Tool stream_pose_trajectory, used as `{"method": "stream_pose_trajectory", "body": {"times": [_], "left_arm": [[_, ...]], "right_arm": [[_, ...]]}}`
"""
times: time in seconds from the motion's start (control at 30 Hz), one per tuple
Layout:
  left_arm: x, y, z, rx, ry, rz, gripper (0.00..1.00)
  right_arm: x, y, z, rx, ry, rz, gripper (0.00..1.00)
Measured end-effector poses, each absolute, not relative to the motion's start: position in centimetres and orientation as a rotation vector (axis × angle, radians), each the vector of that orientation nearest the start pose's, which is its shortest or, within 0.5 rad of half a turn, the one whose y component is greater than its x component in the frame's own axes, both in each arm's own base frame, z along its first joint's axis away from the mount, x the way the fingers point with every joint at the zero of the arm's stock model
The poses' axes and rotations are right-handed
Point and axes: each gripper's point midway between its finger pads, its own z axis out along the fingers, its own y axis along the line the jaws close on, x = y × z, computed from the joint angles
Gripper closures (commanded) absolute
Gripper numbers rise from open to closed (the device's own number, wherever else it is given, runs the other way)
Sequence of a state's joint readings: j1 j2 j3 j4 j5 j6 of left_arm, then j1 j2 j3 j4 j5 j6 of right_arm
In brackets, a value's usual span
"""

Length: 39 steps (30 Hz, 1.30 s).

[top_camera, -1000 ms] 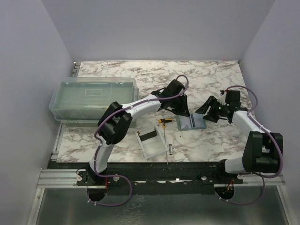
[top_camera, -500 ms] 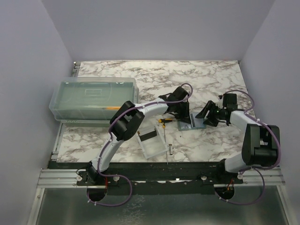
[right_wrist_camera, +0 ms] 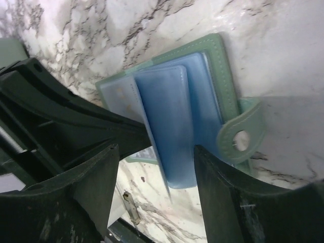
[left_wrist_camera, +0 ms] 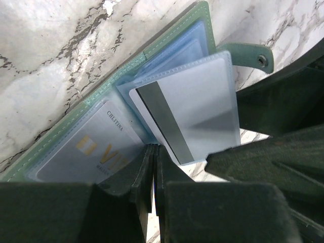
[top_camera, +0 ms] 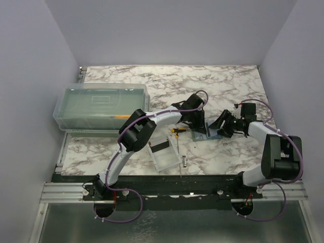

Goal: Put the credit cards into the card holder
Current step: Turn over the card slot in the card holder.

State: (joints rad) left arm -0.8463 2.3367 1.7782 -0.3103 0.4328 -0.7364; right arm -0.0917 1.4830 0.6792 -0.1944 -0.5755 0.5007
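The sage-green card holder (top_camera: 208, 132) lies open on the marble, its pale blue sleeves up. In the left wrist view it (left_wrist_camera: 152, 53) holds a card with a dark stripe (left_wrist_camera: 187, 116) in a raised sleeve and a card with gold lettering (left_wrist_camera: 96, 149) in the left pocket. My left gripper (left_wrist_camera: 153, 148) (top_camera: 199, 124) is shut, its tips pressed on the holder's middle. My right gripper (right_wrist_camera: 156, 149) (top_camera: 223, 126) is open, its fingers either side of the raised blue sleeves (right_wrist_camera: 172, 126), beside the snap tab (right_wrist_camera: 240, 136). A dark card (top_camera: 161, 147) lies in the clear tray.
A small clear tray (top_camera: 166, 158) sits near the front middle. An orange-handled black tool (top_camera: 177, 130) lies just left of the holder. A small metal piece (top_camera: 184, 161) lies by the tray. A large translucent lidded box (top_camera: 98, 106) stands at the left.
My left gripper has come down and right onto the holder. My right gripper has moved left up to the holder's right side. The holder has stayed where it was.
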Motion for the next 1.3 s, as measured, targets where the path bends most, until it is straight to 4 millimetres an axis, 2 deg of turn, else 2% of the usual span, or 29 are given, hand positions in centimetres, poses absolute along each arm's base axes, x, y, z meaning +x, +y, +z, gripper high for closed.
{"method": "stream_pose_trajectory", "body": {"times": [0.33, 0.7, 0.9, 1.13, 1.3], "left_arm": [[29.9, -48.6, 3.6, 0.374, 2.704, -1.128, 0.90], [29.8, -48.5, 3.6, 0.378, 2.701, -1.122, 0.90], [29.7, -48.2, 3.5, 0.382, 2.697, -1.111, 0.90], [29.7, -48.1, 3.6, 0.383, 2.692, -1.112, 0.90], [29.7, -48.1, 3.6, 0.383, 2.692, -1.112, 0.90]], "right_arm": [[30.2, 9.5, 8.0, 0.465, 2.416, 0.983, 0.36], [29.9, 10.4, 8.1, 0.443, 2.414, 1.074, 0.37], [29.8, 10.5, 8.0, 0.448, 2.412, 1.084, 0.47], [29.6, 10.5, 7.1, 0.472, 2.436, 1.088, 0.49], [29.5, 10.5, 6.7, 0.475, 2.448, 1.086, 0.40]]}}
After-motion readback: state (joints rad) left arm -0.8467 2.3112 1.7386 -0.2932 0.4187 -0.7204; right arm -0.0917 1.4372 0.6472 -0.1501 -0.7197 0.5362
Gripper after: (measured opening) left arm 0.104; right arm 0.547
